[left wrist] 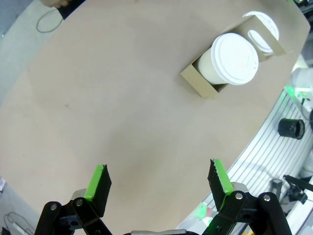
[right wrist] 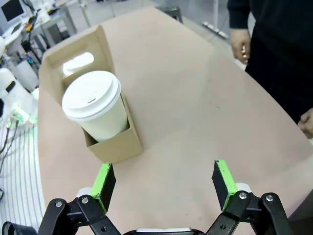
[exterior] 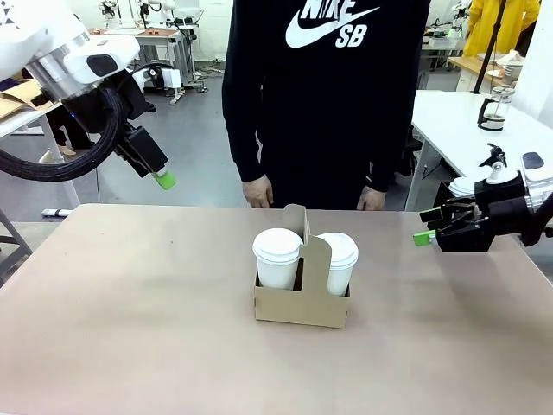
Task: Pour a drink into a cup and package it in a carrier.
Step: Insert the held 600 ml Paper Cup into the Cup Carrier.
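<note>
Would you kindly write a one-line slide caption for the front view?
Two lidded white cups sit in the cardboard carrier mid-table, both grippers open and clear, a person standing behind.

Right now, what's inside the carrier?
The carrier holds two white lidded cups, one on each side of its handle tab. The lids hide whatever is inside them.

Tan desk (exterior: 130, 311). Person (exterior: 324, 95) in black top w/ white logo stands at far edge. White side desk (exterior: 458, 130) on right w/ glass jug (exterior: 494, 111). Cable (left wrist: 49, 20) on floor.
</note>
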Robot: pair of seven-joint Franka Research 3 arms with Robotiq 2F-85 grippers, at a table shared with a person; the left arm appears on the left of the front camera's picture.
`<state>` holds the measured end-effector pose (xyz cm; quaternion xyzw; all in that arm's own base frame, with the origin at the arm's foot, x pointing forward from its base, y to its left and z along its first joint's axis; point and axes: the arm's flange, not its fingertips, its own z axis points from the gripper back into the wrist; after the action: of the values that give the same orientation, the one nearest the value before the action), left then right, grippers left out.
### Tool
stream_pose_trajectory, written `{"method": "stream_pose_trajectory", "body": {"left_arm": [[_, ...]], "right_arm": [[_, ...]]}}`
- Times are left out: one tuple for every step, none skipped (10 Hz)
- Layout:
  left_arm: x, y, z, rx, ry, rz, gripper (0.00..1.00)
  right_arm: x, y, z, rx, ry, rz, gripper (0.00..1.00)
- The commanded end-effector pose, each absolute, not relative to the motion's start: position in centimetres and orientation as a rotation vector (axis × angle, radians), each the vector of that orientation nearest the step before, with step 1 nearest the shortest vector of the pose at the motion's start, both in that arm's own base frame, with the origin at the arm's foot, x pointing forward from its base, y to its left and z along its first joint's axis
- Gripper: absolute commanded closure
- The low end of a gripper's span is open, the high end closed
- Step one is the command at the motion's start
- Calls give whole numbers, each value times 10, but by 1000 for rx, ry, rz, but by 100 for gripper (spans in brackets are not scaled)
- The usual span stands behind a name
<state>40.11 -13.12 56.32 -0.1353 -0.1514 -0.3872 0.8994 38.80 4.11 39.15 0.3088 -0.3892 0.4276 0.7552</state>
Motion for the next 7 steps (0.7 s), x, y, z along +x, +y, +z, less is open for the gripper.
{"method": "stream_pose_trajectory", "body": {"left_arm": [[400,-129,563,-272,-306,-804,0],[400,-129,563,-272,-306,-804,0],[400,-129,563,-272,-306,-804,0],[400,-129,563,-272,-306,-804,0],[400,-129,563,-272,-306,-804,0],[400,-129,563,-272,-306,-804,0],[400,-129,563,-272,-306,-804,0]], "right_arm": [[388,38,392,680,-855,944,0],[388,38,392,680,-855,944,0],[388,38,392,680,-855,944,0],[388,38,392,680,-855,944,0],[388,38,392,680,-855,944,0],[388,38,392,680,-855,944,0],[388,38,392,680,-855,944,0]]}}
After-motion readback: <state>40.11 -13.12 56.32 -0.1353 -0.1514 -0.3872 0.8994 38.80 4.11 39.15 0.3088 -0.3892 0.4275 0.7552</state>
